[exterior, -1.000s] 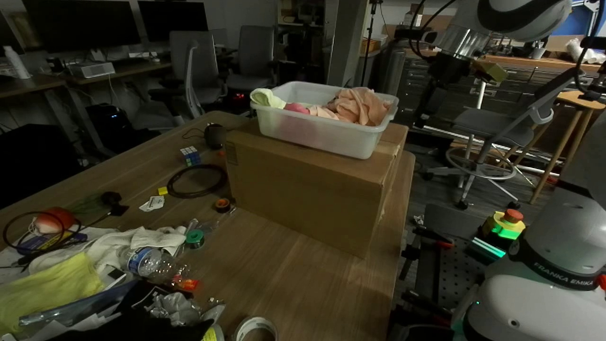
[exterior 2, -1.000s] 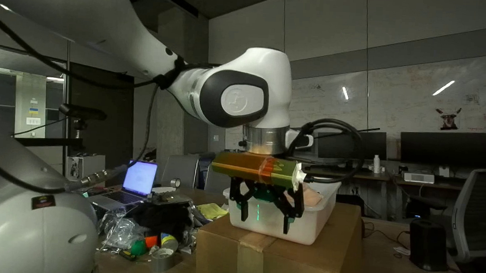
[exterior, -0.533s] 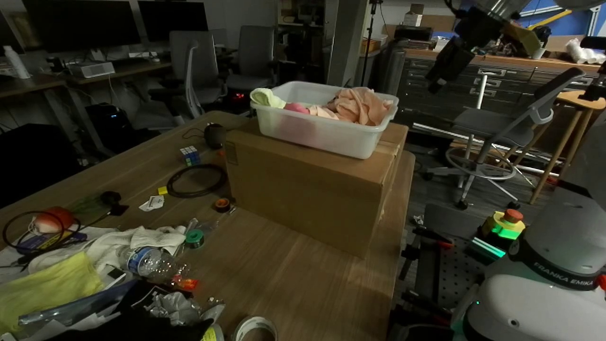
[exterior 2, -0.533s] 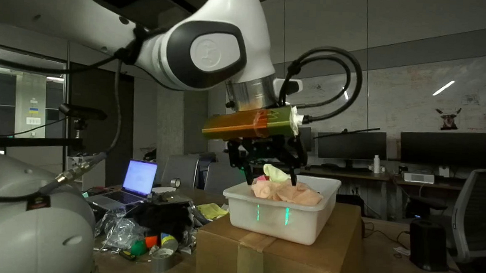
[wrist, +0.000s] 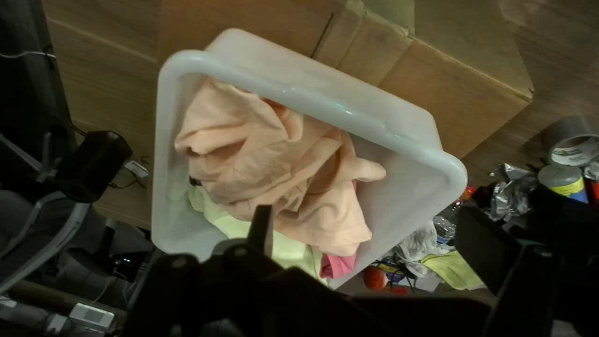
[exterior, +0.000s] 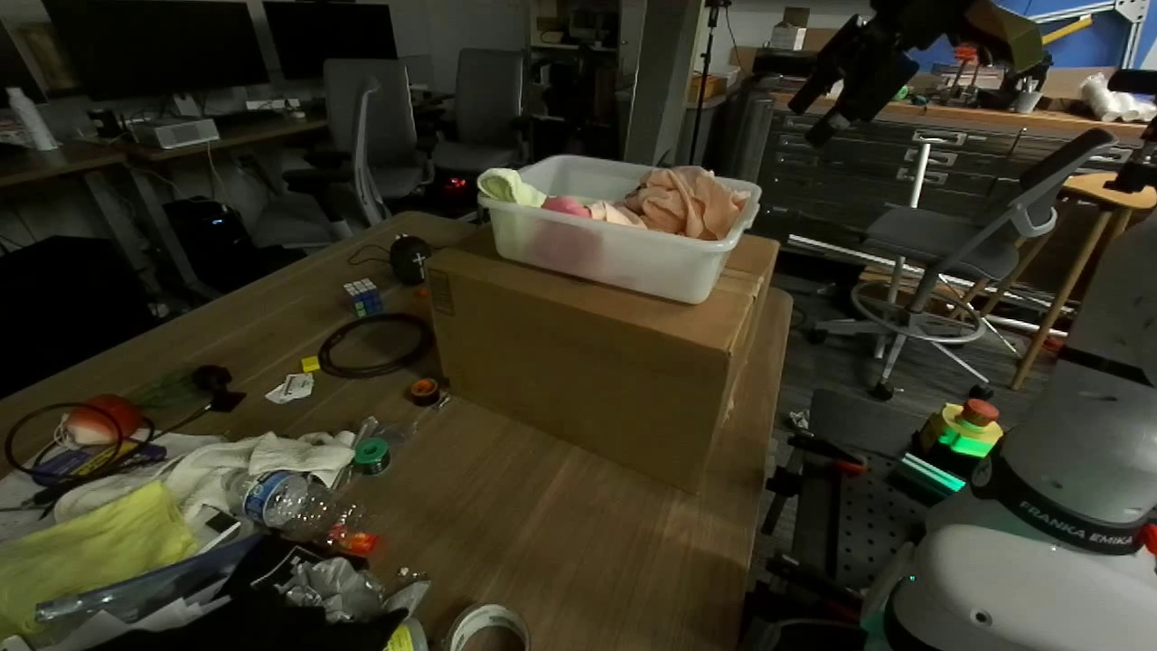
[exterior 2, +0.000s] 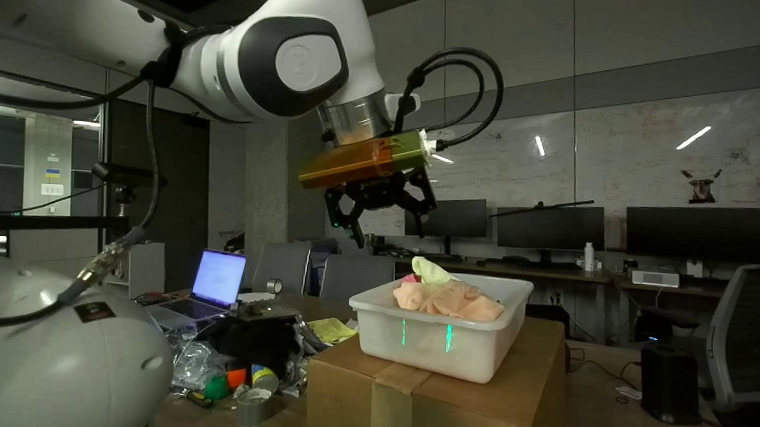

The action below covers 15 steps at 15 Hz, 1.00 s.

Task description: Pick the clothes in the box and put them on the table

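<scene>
Aloft, the end effector (exterior 2: 390,239), jaws wide apart, littered wooden table (exterior: 578,533) below, dark monitors (exterior: 330,41) beyond.

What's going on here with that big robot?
A white robot arm has its empty black two-fingered gripper open, higher than the white plastic tub. Inside lie a peach-orange fabric garment, a pale yellow-green one and a pink-red one. The tub sits on a brown cardboard carton on the wooden table, where the garments should go.
</scene>
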Each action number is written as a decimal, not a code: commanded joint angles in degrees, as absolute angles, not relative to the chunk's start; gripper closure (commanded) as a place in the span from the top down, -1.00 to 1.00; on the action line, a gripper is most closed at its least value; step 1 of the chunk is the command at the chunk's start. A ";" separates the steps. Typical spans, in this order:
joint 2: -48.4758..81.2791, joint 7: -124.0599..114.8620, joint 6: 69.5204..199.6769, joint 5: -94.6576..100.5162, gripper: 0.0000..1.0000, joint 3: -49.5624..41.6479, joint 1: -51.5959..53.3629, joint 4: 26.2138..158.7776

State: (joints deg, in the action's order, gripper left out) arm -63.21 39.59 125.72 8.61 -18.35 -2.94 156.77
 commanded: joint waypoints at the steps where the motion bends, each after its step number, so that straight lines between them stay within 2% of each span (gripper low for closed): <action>1: -57.32 37.20 127.83 6.82 1.00 -16.73 2.32 152.07; 7: -45.69 31.61 133.92 5.91 1.00 -14.84 6.98 145.21; 15: -31.79 27.23 142.63 6.90 1.00 -13.40 5.03 138.70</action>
State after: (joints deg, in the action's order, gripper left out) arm -37.32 29.34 140.45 7.22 -14.92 6.79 142.58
